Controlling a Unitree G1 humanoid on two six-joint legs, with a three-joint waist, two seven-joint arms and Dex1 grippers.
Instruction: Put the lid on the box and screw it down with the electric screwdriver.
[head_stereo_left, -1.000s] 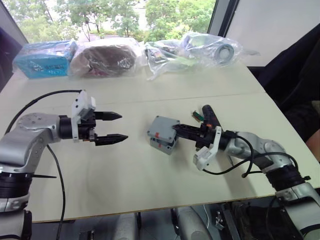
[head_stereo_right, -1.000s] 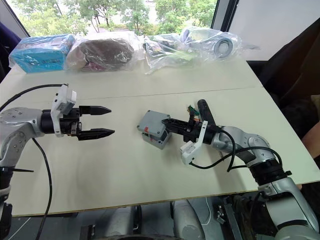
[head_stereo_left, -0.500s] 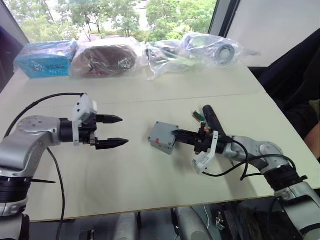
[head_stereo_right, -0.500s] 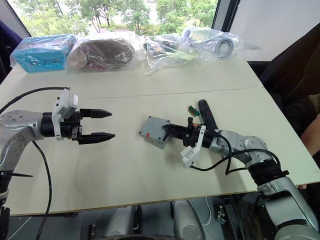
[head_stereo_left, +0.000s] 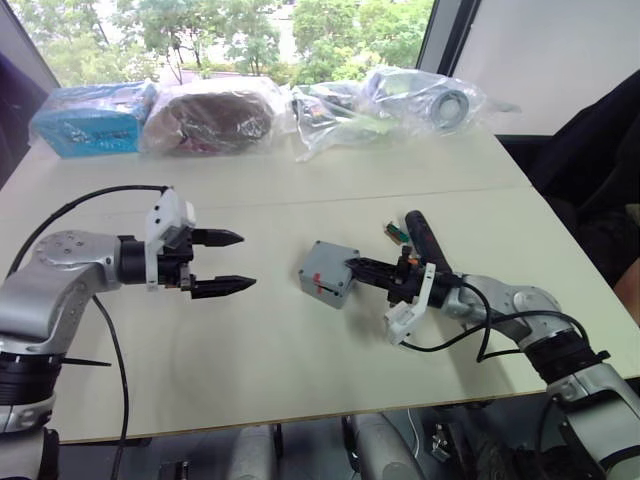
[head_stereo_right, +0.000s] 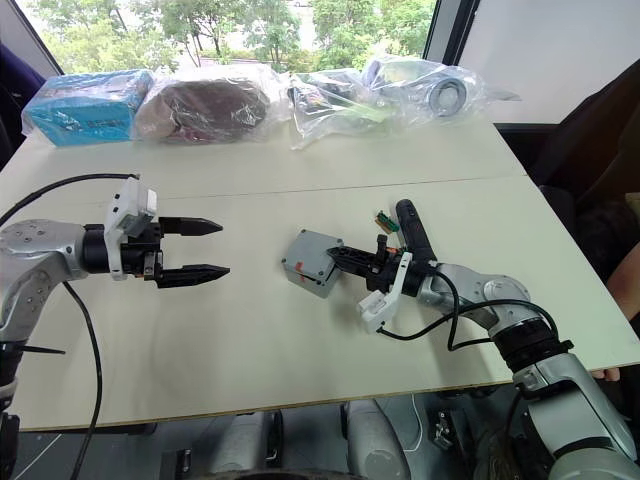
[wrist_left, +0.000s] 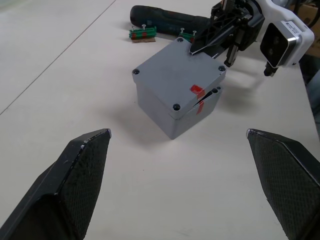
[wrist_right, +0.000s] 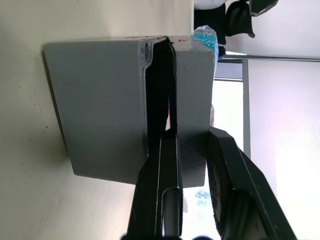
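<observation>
Lowered onto the box (head_stereo_left: 325, 282), the lid (wrist_left: 176, 80) stays pinched by the right end effector (head_stereo_right: 340, 262); left end effector (head_stereo_left: 232, 262) open.

Table (head_stereo_left: 250, 350) with box (head_stereo_left: 326, 273), screwdriver (head_stereo_left: 420, 237), bags (head_stereo_left: 210, 118)

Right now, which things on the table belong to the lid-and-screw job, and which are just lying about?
Job:
- lid, on the box, right gripper shut on its edge
- box
- electric screwdriver, lying beyond the box

Lying about:
- small green pieces beside the screwdriver
- blue package
- plastic bags along the far edge
</observation>
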